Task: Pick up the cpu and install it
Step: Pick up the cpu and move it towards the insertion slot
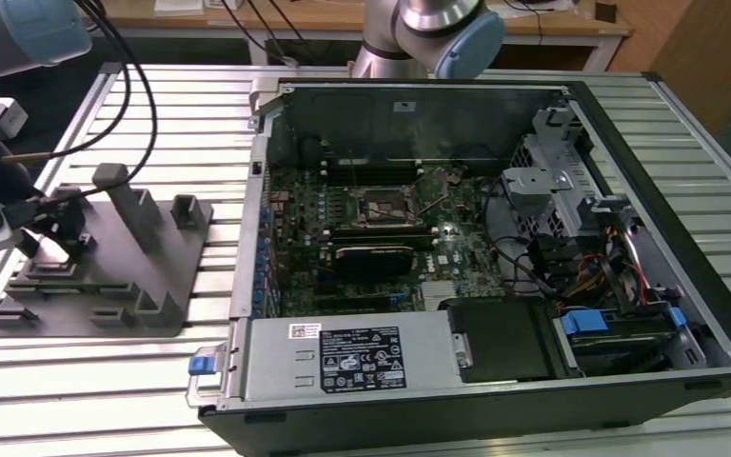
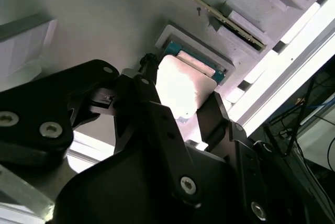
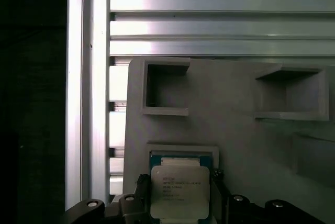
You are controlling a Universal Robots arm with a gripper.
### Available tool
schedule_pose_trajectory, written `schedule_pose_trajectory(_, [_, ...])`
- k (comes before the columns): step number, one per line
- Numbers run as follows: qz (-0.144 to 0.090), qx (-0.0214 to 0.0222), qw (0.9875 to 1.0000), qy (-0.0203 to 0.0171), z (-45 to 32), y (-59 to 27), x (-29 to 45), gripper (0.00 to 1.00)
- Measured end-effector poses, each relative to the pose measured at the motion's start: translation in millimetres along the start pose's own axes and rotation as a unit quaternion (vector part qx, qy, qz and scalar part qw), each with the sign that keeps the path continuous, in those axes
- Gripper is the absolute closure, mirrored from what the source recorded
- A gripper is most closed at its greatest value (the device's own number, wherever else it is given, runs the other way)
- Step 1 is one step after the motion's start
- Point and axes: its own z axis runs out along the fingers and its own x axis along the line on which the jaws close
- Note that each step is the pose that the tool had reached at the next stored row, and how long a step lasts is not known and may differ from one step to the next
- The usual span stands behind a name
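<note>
The cpu, a small square chip with a silvery top plate and a green rim, lies in a shallow pocket of the grey fixture block. In the second wrist view the cpu glares bright between two black fingers. My gripper straddles it, one finger against each of two opposite edges, shut on the chip at the level of the pocket. In the exterior view the gripper hangs over the fixture block at the exterior view's left. The black motherboard socket lies inside the open computer case.
The fixture block has upright posts and several empty pockets close to my fingers. The case walls, a power supply and drive cages ring the motherboard. A second arm's base stands behind the case. Ribbed aluminium table lies all around.
</note>
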Motion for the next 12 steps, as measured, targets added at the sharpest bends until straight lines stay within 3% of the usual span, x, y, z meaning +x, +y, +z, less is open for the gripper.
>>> schedule_pose_trajectory(7, [0.000,0.0000,1.0000,0.0000,-14.3,0.7,-0.5,0.45])
schedule_pose_trajectory(12, [0.000,-0.0005,1.0000,0.0000,-28.8,1.5,-0.9,0.45])
